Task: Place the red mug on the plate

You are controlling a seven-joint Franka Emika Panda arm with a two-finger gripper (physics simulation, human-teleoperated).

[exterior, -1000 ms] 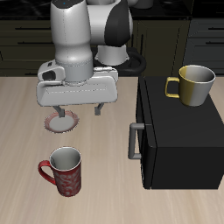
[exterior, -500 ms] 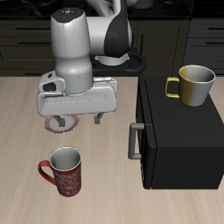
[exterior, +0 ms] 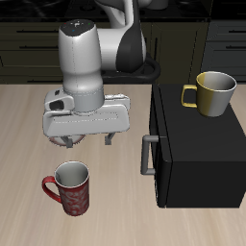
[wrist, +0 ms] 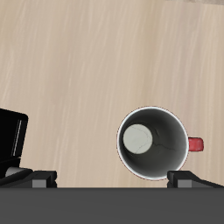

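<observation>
The red mug (exterior: pixel 69 187) stands upright on the table near the front edge, its handle pointing away from the black box. In the wrist view the red mug (wrist: pixel 155 143) shows from above, with its pale grey inside and red handle. My gripper (exterior: pixel 86 143) hangs open and empty above the table, just behind the mug and higher than it. Its fingertips (wrist: pixel 184 179) show at the frame's edge in the wrist view, apart. The plate (exterior: pixel 57 141) lies behind the mug and is almost wholly hidden by my hand; only a sliver of rim shows.
A black box (exterior: pixel 197 144) with a grey handle (exterior: pixel 146 154) stands beside the mug. A yellow mug (exterior: pixel 213 93) sits on top of it. The box's edge also shows in the wrist view (wrist: pixel 10 140). Dark cabinets lie behind the table.
My gripper has moved lower and toward the table's front edge, nearer the red mug, and now covers most of the plate. The mug has not moved.
</observation>
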